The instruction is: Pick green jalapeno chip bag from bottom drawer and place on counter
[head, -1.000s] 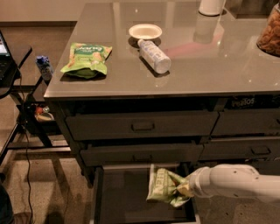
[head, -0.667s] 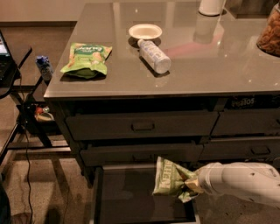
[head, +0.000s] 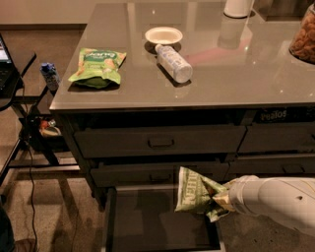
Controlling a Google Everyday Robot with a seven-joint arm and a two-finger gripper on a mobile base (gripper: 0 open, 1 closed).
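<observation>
1. The gripper, at the lower right of the frame, was clenched on the crinkled olive-green jalapeno chip bag, held above the open dark bottom drawer.
2. The lift seemed under way; next the bag needed raising past the drawer fronts onto the glossy grey counter.
3. A brighter green bag, white bottle and pale bowl occupied the counter's upper left.

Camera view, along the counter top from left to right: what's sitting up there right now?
On the counter: bright green bag → pale bowl → white bottle lying down → white cylinder → jar at the right edge. The gripper holds the green jalapeno chip bag below, over the bottom drawer.
</observation>
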